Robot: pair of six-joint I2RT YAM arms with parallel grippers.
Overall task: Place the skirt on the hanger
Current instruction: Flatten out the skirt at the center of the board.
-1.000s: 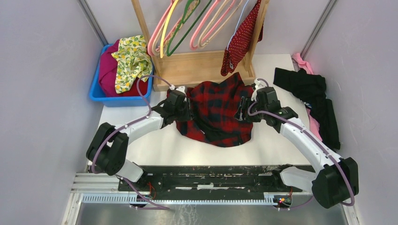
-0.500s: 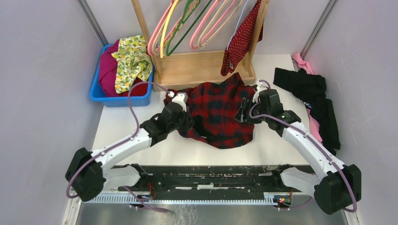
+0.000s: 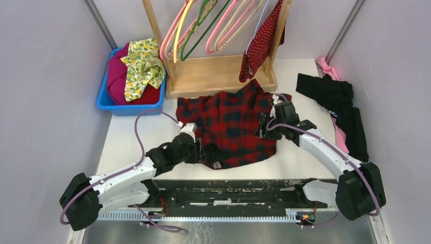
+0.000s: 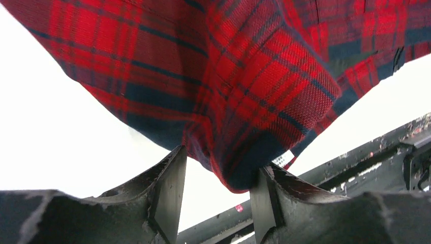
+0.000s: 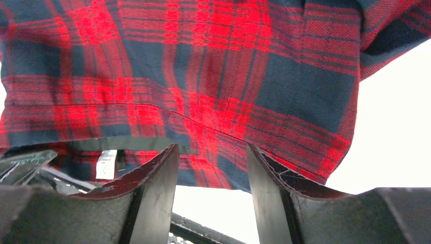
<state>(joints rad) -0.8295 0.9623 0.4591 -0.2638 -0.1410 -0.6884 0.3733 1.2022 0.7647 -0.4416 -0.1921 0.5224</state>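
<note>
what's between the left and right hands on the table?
The red-and-black plaid garment, spread between the left hand and right hand; top view shows it.

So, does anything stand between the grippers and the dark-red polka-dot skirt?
Yes. The red-and-black plaid garment lies against the left gripper and right gripper, between them and the wooden rack's base. The dark-red polka-dot skirt hangs above that base, at the rack's right post.

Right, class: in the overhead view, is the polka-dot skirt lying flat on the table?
No, the polka-dot skirt hangs on the wooden rack, above the plaid garment spread on the table.
</note>
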